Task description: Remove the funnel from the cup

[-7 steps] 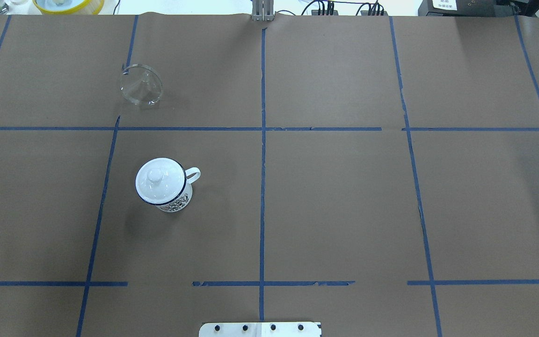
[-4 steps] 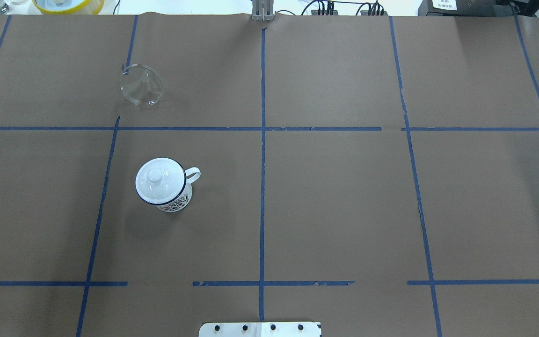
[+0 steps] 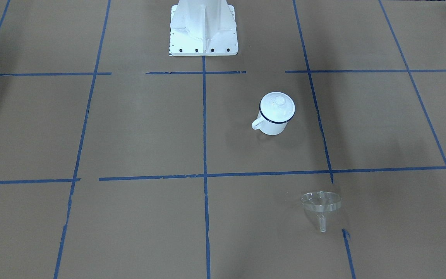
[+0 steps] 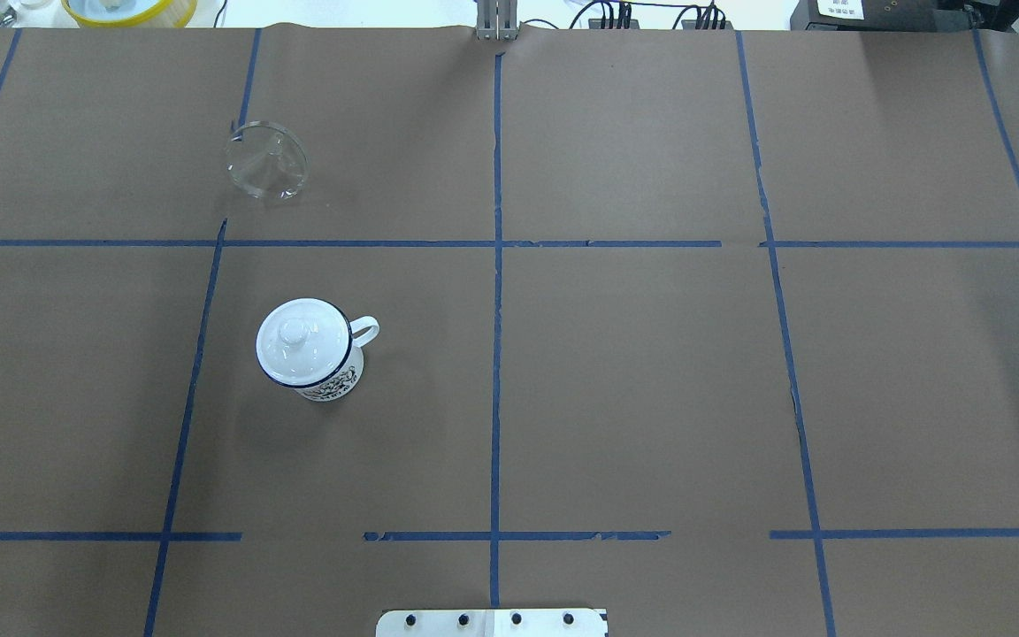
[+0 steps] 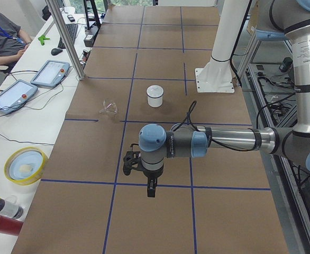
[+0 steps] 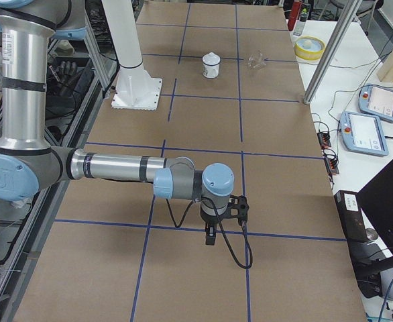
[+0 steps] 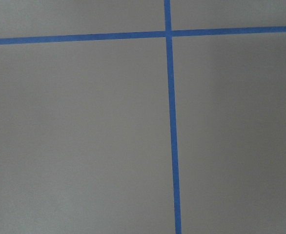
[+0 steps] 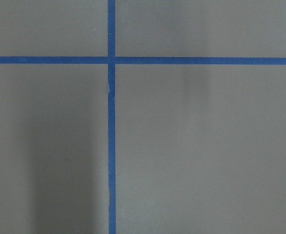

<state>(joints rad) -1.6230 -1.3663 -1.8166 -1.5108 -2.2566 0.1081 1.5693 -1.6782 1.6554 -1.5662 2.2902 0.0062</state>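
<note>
The clear funnel (image 4: pixel 266 161) lies on its side on the brown table, spout away from the robot, well apart from the cup; it also shows in the front view (image 3: pixel 321 203). The white cup (image 4: pixel 325 379) with a dark blue rim stands upright nearer the robot, handle to the right, with a round white knobbed lid (image 4: pixel 302 341) on it. The left gripper (image 5: pixel 151 188) hangs over the table's left end, far from both. The right gripper (image 6: pixel 210 236) hangs over the right end. I cannot tell whether either is open or shut.
The robot's white base (image 3: pixel 203 27) stands at the near edge's middle. A yellow bowl (image 5: pixel 24 165), bottles (image 5: pixel 1 217) and tablets (image 5: pixel 12 95) lie on the white side table beyond the far edge. An operator (image 5: pixel 1 37) sits there.
</note>
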